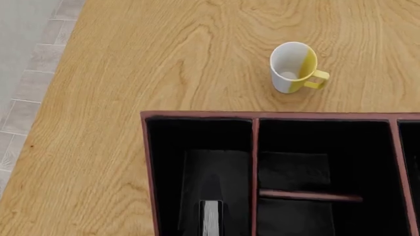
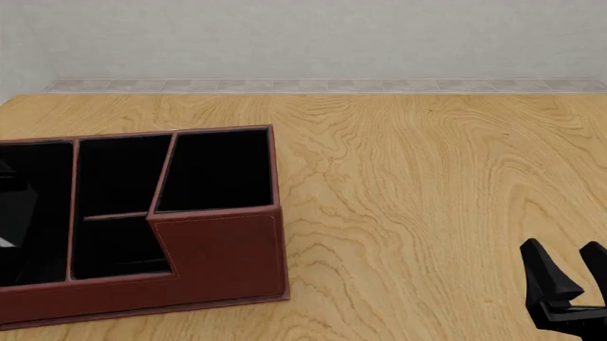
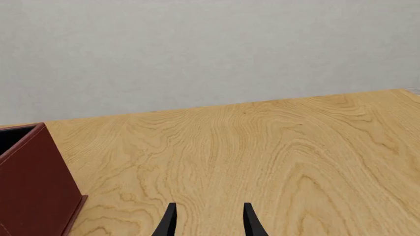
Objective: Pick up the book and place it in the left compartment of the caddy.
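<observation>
From the left wrist, the book [image 1: 211,218] is standing on edge inside the left compartment [image 1: 196,142] of the caddy [image 1: 255,132], a white-and-yellow mug [image 1: 294,68] beyond it; the left hand is only partly seen. In front, the right hand [image 2: 567,273] is hovering released near the desk's [image 2: 427,185] near right corner. Its wrist is showing parted fingers [image 3: 168,221].

The right gripper [image 2: 567,273] is matte black, with 2 thick fingers [image 2: 542,268] rising from a blocky black base. From its wrist camera the fingers [image 3: 168,222] show as slim black blades tapering to points.
</observation>
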Robot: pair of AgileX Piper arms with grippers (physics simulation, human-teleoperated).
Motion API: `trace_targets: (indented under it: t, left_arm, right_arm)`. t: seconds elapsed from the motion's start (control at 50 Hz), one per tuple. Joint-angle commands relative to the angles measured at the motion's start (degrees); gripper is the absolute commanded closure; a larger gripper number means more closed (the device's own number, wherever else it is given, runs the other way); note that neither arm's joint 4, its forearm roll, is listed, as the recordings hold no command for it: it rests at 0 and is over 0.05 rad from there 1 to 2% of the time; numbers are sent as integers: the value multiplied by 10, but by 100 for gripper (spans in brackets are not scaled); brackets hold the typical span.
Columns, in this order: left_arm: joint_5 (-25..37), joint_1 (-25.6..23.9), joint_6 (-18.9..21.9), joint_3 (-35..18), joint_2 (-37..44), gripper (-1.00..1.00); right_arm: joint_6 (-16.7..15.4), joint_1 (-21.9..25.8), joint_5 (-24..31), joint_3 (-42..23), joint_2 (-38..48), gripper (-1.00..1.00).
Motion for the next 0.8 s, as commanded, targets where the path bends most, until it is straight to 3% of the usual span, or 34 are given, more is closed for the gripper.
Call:
trace_targets:
  t: [0.02,0.8]
  left_arm:
    - [-26,9,10,-2,30,100]
    - [-77,14,10,42,60,100]
  right_arm:
    - [0,0,0,0,1,-100]
    - [0,-2,2,0,-3,-100]
